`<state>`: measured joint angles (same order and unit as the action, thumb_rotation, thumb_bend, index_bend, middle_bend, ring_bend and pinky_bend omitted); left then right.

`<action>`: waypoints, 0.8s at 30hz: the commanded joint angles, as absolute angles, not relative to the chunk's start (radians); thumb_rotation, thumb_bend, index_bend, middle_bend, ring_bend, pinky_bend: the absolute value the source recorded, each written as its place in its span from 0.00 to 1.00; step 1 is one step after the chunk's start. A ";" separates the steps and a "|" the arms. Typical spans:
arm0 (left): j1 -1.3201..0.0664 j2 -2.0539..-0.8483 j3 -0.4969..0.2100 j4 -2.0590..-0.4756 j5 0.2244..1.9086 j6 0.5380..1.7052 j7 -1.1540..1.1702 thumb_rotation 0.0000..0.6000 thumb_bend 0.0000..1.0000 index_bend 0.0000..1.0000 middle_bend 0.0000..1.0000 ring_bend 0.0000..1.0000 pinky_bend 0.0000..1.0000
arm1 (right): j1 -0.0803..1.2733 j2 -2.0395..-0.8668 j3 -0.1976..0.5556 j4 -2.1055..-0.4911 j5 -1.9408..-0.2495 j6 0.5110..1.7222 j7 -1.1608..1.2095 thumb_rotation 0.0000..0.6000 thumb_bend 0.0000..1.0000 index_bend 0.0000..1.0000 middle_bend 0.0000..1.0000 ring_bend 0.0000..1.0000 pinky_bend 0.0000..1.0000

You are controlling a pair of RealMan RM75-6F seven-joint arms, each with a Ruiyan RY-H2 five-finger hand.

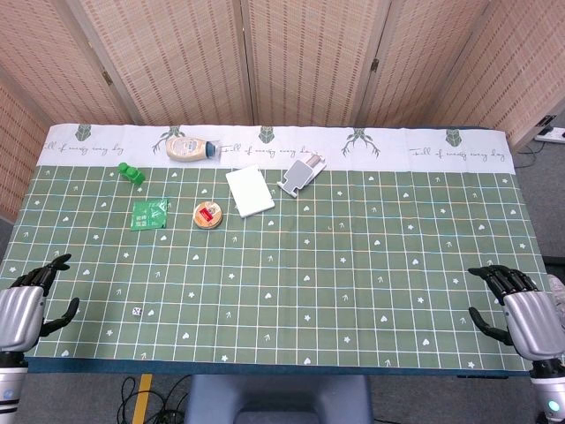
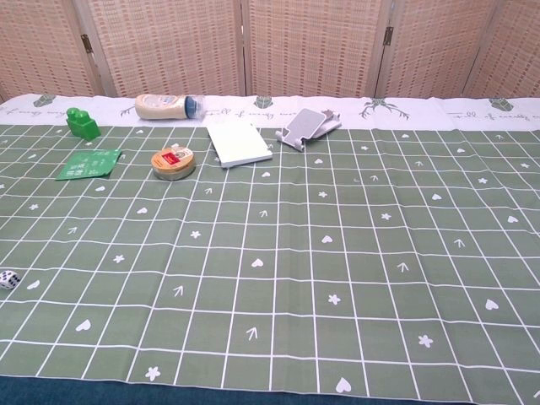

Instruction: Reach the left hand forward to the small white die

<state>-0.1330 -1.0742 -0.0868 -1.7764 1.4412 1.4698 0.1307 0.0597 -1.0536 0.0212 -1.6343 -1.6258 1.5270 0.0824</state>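
Note:
The small white die (image 1: 137,311) lies on the green gridded tablecloth (image 1: 291,283) near its front left edge; in the chest view the die (image 2: 8,279) sits at the far left border. My left hand (image 1: 26,305) hovers at the table's left front corner, left of the die and apart from it, fingers spread and holding nothing. My right hand (image 1: 516,314) is at the right front corner, also open and empty. Neither hand appears in the chest view.
Toward the back lie a mayonnaise bottle (image 1: 187,148) on its side, a green block (image 1: 131,172), a green packet (image 1: 148,214), a round tin (image 1: 208,215), a white box (image 1: 249,190) and a phone stand (image 1: 302,170). Folding screens stand behind the table.

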 commanded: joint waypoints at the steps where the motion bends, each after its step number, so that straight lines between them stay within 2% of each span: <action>1: -0.137 -1.079 -0.092 -1.773 1.441 1.471 0.136 1.00 0.38 0.17 0.31 0.31 0.39 | 0.064 -1.055 0.022 -1.633 -1.623 1.520 0.081 1.00 0.26 0.26 0.29 0.22 0.26; 11: -0.137 -1.086 -0.089 -1.770 1.449 1.476 0.137 1.00 0.38 0.18 0.31 0.31 0.39 | 0.061 -1.055 0.023 -1.631 -1.626 1.533 0.082 1.00 0.26 0.26 0.29 0.22 0.26; 18: -0.159 -1.094 -0.091 -1.723 1.505 1.477 0.102 1.00 0.38 0.23 0.31 0.31 0.39 | 0.052 -1.052 0.023 -1.633 -1.634 1.557 0.081 1.00 0.26 0.26 0.29 0.22 0.26; 24: -0.204 -1.110 -0.075 -1.662 1.576 1.433 0.051 1.00 0.38 0.27 0.33 0.32 0.39 | 0.049 -1.052 0.024 -1.634 -1.637 1.565 0.078 1.00 0.26 0.26 0.29 0.22 0.26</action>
<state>-0.1893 -1.1032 -0.0821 -1.6808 1.5576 1.4486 0.0662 0.0490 -1.0525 0.0236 -1.6345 -1.6369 1.5652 0.0773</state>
